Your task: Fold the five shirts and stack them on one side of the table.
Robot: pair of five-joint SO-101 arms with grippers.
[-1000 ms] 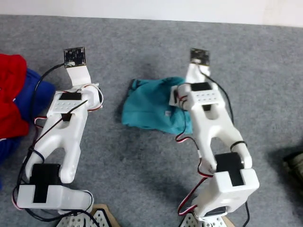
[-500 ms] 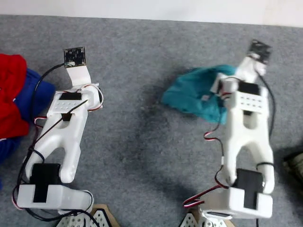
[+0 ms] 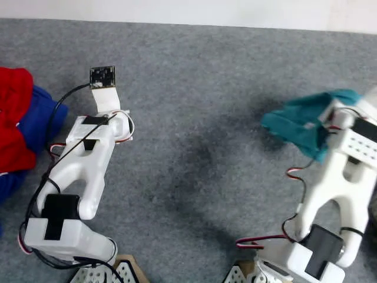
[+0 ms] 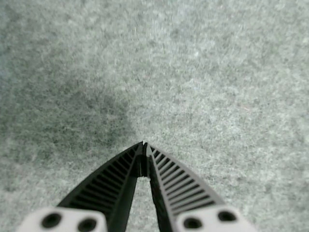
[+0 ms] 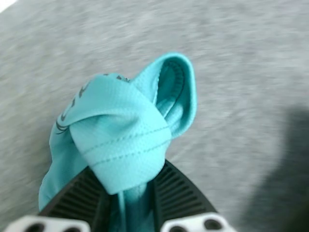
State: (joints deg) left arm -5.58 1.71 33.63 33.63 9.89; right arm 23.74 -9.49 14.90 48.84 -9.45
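Note:
A teal shirt (image 3: 303, 122) hangs bunched at the table's right side, held off the grey carpet. My right gripper (image 5: 129, 191) is shut on the teal shirt (image 5: 123, 142), whose folded cloth bulges out between the black ribbed fingers (image 5: 178, 193). My left gripper (image 4: 144, 157) is shut with nothing in it, its tips together just above bare carpet. In the high view the left arm (image 3: 88, 159) stands at the left of the table. A red shirt (image 3: 13, 118) and a blue shirt (image 3: 41, 115) lie piled at the far left edge.
Grey carpet (image 3: 194, 147) covers the table. A pale wall strip (image 3: 188, 12) runs along the far edge. A dark thing (image 3: 372, 206) pokes in at the right edge beside the right arm (image 3: 339, 194).
The right arm has swung from the table's middle to the right edge, carrying the teal shirt with it. The left arm has shifted slightly forward and right.

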